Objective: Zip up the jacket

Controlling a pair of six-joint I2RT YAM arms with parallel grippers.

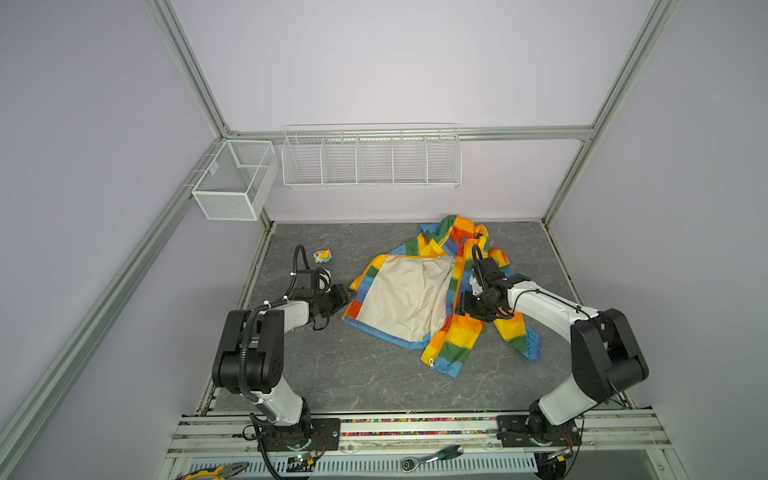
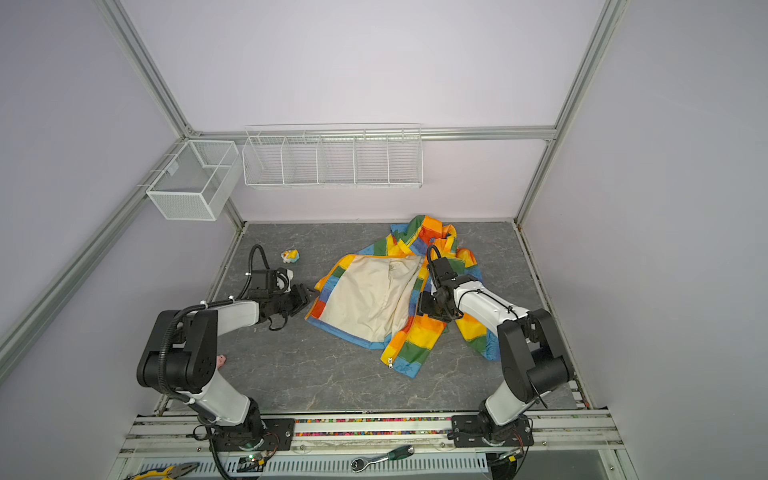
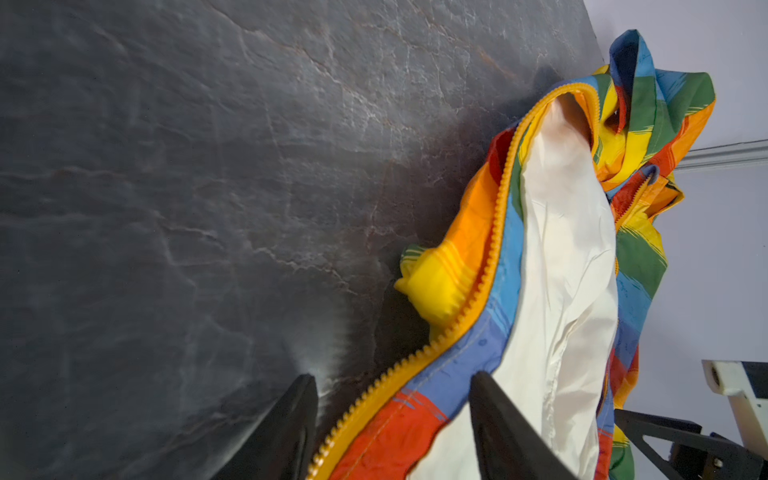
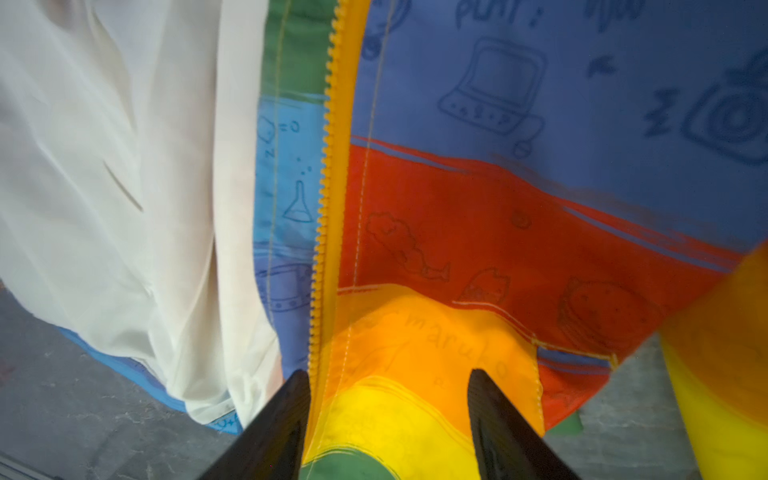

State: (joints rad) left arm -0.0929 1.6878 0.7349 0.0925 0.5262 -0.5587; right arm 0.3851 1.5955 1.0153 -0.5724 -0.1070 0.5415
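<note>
Left gripper (image 3: 392,376) of mine stands wide, jaws either side of the orange-yellow zipper edge (image 3: 490,266) of the jacket (image 1: 457,340), not closed on it. My right gripper (image 4: 389,371) is spread too, above the other front panel, beside its zipper teeth. Beyond them the jacket lies open on the grey table (image 1: 353,382), cream lining (image 1: 399,291) up, hood (image 1: 457,232) farthest.

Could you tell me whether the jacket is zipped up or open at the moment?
Open. The jacket lies spread, its cream lining exposed, and the zipper pull sits alone at the hem.
</note>
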